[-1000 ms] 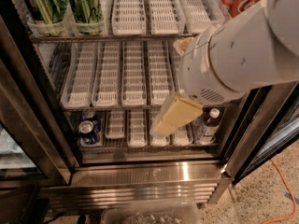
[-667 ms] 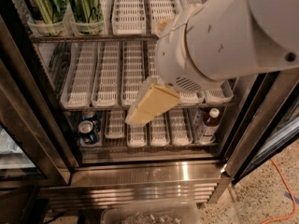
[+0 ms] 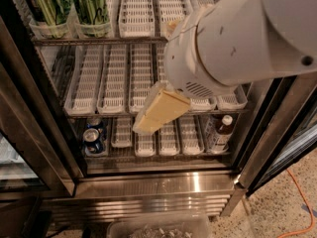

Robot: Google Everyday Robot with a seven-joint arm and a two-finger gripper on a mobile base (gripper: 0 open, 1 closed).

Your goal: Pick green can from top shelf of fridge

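End effector [image 3: 157, 112] leftward, below green can [image 3: 91, 6]

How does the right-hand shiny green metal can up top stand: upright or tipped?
Upright: the green can stands straight on the top shelf. The gripper hangs before the middle shelf.

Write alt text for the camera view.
The white arm crosses the fridge, its gripper hanging before the middle rack, below and right of two green cans on the top shelf. A blue can and a brown bottle stand on the bottom rack.
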